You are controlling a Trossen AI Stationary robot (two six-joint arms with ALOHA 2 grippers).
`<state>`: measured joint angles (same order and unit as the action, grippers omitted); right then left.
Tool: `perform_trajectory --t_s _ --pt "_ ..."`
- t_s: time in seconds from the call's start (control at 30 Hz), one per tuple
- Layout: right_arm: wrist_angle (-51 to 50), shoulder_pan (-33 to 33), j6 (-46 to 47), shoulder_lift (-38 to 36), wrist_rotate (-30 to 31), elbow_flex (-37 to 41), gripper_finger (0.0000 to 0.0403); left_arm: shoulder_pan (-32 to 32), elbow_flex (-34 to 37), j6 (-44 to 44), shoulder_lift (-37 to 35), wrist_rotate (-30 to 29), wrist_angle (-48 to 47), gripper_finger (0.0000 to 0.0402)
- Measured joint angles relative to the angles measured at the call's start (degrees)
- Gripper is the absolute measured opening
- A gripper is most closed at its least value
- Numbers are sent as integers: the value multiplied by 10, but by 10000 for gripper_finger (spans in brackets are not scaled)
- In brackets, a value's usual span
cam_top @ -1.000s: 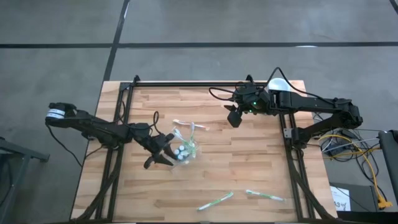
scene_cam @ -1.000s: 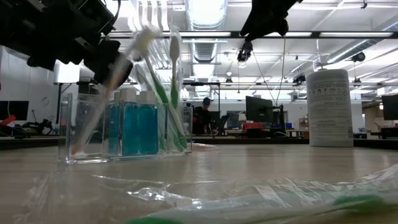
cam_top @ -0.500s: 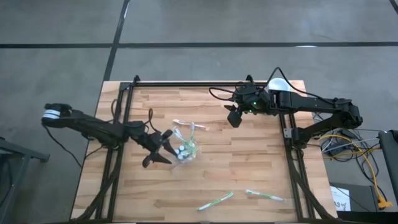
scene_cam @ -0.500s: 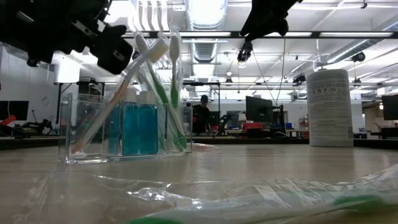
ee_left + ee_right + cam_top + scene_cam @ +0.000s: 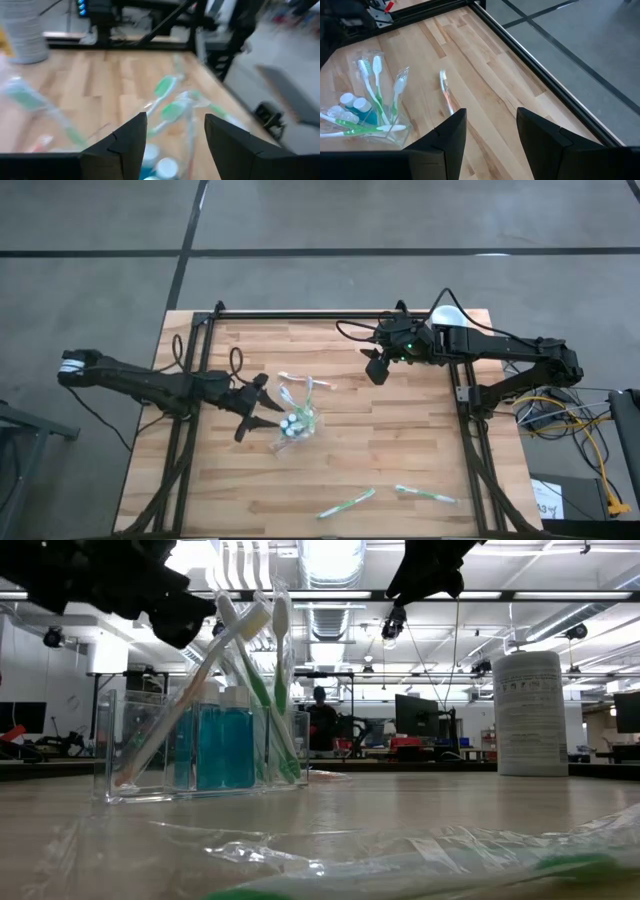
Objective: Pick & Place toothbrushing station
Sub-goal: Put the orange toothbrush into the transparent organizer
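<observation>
A clear plastic holder (image 5: 298, 421) stands on the wooden table, also in the low view (image 5: 200, 755). It holds blue bottles (image 5: 222, 745) and several toothbrushes (image 5: 262, 670) that lean against its rim. My left gripper (image 5: 262, 406) is open and empty, just left of the holder and above it; its wrist view looks down on the brush heads (image 5: 170, 110). My right gripper (image 5: 377, 370) is open and empty, hovering at the far middle of the table. The table below it is bare.
Two wrapped toothbrushes (image 5: 347, 502) (image 5: 428, 496) lie near the table's near edge, and one (image 5: 306, 381) just beyond the holder. A white canister (image 5: 528, 712) stands at the far right. Black frame rails (image 5: 190, 370) run along both sides.
My left gripper has drawn back from the holder toward the table's far side and risen, leaving a white toothbrush that it had been at. That brush has tipped a little and now leans in the holder on its own.
</observation>
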<state>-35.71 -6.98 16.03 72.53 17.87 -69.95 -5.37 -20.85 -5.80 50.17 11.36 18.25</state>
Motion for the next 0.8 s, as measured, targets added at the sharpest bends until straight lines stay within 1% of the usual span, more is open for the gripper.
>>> perform_trajectory --t_s 0.1,0.2,0.3,0.4,0.57,0.63,0.73,0.8 --pt "0 0 0 0 0 0 169 0 -42 26 -13 -34 -98 203" --pt "0 0 0 0 0 0 169 1 -86 22 -14 -51 -168 203" --pt "0 0 0 0 0 0 169 1 -131 30 -13 -53 -205 204" --pt "0 0 0 0 0 0 169 8 -170 70 -5 -53 -246 204" --pt "0 0 0 0 0 0 169 37 -207 100 19 -54 -302 204" --pt "0 0 0 0 0 0 169 54 -213 93 30 -38 -307 204" --pt "0 0 0 0 0 0 169 84 -220 72 42 25 -305 204" --pt "0 0 0 0 0 0 169 106 -227 82 47 67 -302 204"
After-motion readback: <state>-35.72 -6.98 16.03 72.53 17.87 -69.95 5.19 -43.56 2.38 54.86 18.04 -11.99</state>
